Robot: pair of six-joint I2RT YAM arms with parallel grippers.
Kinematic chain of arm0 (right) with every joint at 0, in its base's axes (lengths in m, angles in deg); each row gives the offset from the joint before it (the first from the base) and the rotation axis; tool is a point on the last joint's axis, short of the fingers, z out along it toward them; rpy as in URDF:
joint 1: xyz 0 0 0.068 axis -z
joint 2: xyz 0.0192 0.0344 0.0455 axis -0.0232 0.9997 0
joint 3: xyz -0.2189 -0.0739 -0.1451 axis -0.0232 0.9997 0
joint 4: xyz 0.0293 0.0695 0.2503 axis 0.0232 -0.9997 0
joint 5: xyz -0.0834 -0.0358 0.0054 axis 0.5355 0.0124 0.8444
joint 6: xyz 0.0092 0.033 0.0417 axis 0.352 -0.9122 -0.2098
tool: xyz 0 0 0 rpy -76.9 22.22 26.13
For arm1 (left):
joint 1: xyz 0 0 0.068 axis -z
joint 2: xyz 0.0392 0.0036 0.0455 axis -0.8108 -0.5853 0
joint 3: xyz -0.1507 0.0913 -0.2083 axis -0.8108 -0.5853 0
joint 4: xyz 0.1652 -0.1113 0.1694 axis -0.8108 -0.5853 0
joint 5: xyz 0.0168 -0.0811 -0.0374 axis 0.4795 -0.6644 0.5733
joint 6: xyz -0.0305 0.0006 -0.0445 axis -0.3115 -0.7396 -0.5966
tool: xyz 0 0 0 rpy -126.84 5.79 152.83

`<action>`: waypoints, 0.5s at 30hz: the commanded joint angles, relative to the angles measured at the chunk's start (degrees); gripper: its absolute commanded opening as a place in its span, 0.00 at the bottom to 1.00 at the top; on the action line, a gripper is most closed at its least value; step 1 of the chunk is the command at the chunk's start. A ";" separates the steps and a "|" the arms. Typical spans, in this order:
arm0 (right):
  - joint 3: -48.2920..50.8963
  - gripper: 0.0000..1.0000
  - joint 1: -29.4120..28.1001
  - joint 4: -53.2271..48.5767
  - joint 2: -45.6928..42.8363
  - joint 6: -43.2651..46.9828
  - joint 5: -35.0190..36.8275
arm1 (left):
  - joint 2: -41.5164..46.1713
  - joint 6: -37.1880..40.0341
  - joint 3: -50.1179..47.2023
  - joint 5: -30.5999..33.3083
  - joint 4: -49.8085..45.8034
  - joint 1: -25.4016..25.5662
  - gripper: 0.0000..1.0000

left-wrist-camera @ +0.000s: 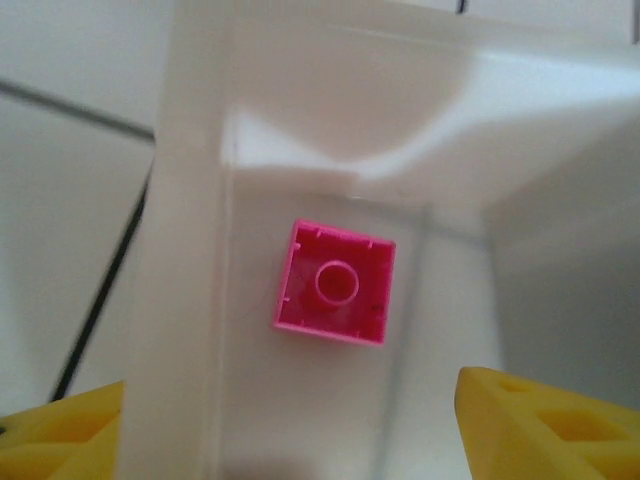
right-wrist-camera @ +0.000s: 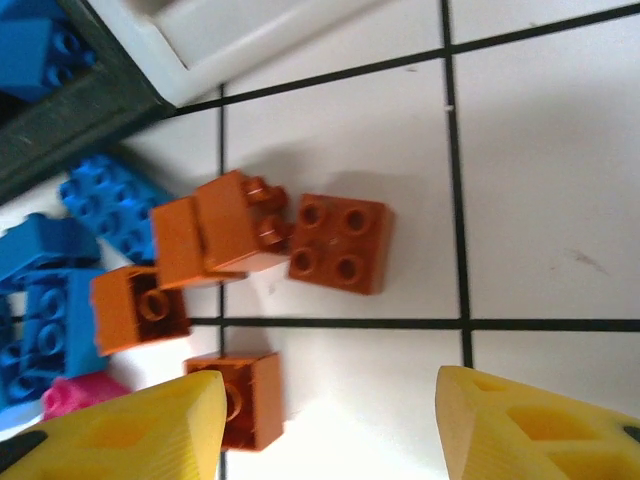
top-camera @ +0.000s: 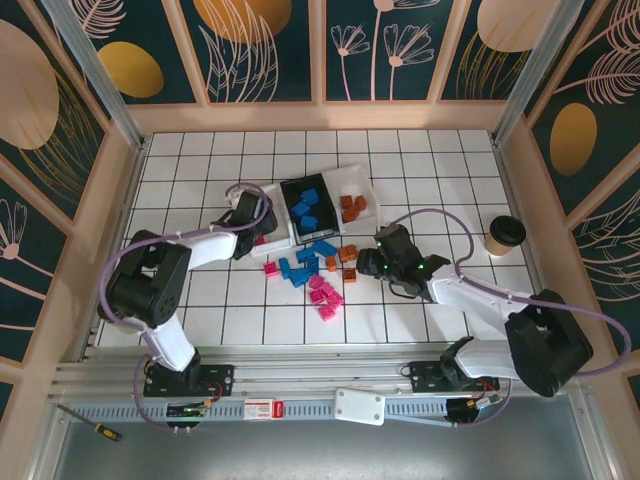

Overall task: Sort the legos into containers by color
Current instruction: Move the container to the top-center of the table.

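Left end effector (left-wrist-camera: pixel 300 432) hangs wide over my left white tray (left-wrist-camera: pixel 185 250), yellow fingertips (left-wrist-camera: pixel 545 420) on either side and nothing between them. One pink brick (left-wrist-camera: pixel 333 282) lies flat on the tray floor, hollow side up: a round tube inside a square shell of glossy plastic. The tray walls are smooth, milky and slightly see-through.

Right end effector (right-wrist-camera: pixel 330 420) is wide too and grips nothing. It sits above a cluster of brown bricks (right-wrist-camera: pixel 340 243) on the counter (right-wrist-camera: pixel 560 200), which is white tile with dark grout lines. One brick shows four round studs, two show their hollow sides, and two lean together on their sides. Blue bricks (right-wrist-camera: pixel 40 300) crowd just left of them, near the black tray (right-wrist-camera: pixel 70 120).

From overhead, blue pieces sit in the black tray and brown ones in the right white tray (top-camera: pixel 350 183). Pink, blue and brown bricks lie loose on the counter in front of the trays.
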 commanded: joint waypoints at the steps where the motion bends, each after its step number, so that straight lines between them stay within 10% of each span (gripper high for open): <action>1: -0.09 0.58 0.87 3.43 3.03 0.38 -0.96 | -4.82 2.09 7.54 -3.02 2.60 -0.17 0.67; 11: -4.13 0.56 1.06 5.04 8.95 2.94 -2.61 | -16.05 2.69 24.70 -6.32 -2.03 -2.12 0.70; 15: -3.84 0.60 -3.38 5.17 8.28 3.57 -2.56 | -7.85 0.89 18.17 -8.09 1.96 -2.34 0.89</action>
